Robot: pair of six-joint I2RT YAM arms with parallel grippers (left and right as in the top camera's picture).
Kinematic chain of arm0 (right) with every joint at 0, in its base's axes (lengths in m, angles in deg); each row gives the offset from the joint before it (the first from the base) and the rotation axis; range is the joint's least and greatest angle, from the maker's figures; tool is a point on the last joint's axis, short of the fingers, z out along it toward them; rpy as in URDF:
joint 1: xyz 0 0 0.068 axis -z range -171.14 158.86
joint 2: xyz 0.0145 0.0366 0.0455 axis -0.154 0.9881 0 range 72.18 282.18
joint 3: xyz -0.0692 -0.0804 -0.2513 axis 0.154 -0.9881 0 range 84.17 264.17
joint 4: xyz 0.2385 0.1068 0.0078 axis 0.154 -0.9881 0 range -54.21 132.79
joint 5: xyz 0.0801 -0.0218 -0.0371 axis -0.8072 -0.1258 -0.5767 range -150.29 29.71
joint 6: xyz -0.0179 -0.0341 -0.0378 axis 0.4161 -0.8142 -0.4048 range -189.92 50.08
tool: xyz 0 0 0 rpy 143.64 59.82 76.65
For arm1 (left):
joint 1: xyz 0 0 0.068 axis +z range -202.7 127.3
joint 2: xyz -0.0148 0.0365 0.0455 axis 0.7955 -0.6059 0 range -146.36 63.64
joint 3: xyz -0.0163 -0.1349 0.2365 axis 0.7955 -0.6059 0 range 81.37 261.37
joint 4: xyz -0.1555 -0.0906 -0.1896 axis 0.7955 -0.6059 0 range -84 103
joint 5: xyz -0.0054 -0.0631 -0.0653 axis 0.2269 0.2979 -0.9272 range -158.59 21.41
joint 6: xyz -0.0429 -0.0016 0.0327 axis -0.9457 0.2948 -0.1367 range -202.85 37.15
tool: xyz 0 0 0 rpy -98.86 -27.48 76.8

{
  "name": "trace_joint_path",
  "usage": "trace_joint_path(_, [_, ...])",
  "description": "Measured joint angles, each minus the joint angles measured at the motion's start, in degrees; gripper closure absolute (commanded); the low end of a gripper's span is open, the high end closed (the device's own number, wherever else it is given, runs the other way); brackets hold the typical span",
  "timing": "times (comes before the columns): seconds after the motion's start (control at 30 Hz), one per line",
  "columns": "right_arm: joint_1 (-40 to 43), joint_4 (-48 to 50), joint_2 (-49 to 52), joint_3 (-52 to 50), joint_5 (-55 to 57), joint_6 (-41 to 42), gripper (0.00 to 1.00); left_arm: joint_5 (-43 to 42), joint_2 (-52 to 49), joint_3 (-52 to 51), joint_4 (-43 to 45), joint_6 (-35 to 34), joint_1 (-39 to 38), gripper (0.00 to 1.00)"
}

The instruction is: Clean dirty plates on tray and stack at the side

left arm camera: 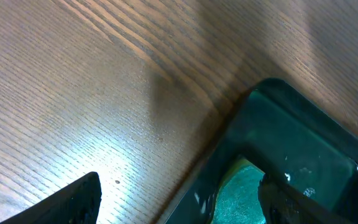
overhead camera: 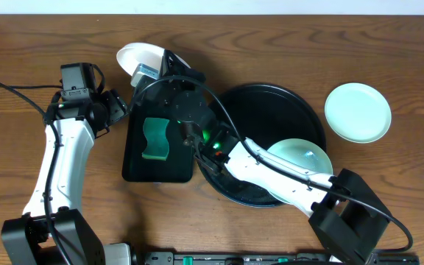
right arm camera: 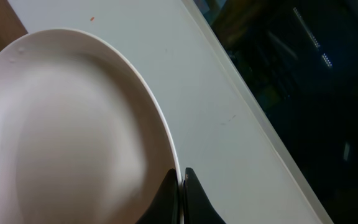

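Note:
My right gripper [overhead camera: 149,71] is shut on the rim of a white plate [overhead camera: 138,56], which it holds tilted above the table's far edge, beyond the rectangular tray. In the right wrist view both fingertips [right arm camera: 194,190] pinch the edge of that plate [right arm camera: 73,124], whose visible face looks clean. A second pale plate [overhead camera: 302,154] lies in the big round black tray [overhead camera: 271,90], partly under my right arm. A mint plate [overhead camera: 357,112] rests on the table right of the tray. My left gripper [overhead camera: 116,107] [left arm camera: 179,205] is open and holds nothing. It hovers at the rectangular tray's far-left corner.
A rectangular black tray [overhead camera: 135,158] [left arm camera: 291,130] with a green sponge [overhead camera: 154,140] [left arm camera: 241,193] sits between my arms. My right arm's cable loops over the round tray. Bare wood shows to the left and along the front.

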Motion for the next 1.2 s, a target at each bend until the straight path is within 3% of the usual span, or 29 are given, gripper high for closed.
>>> trace_joint_path(1.2, [0.0, -0.98, 0.0, 0.0, 0.02, -0.39, 0.99, 0.0, 0.0, 0.0, 0.0, 0.0, 0.0, 0.19])
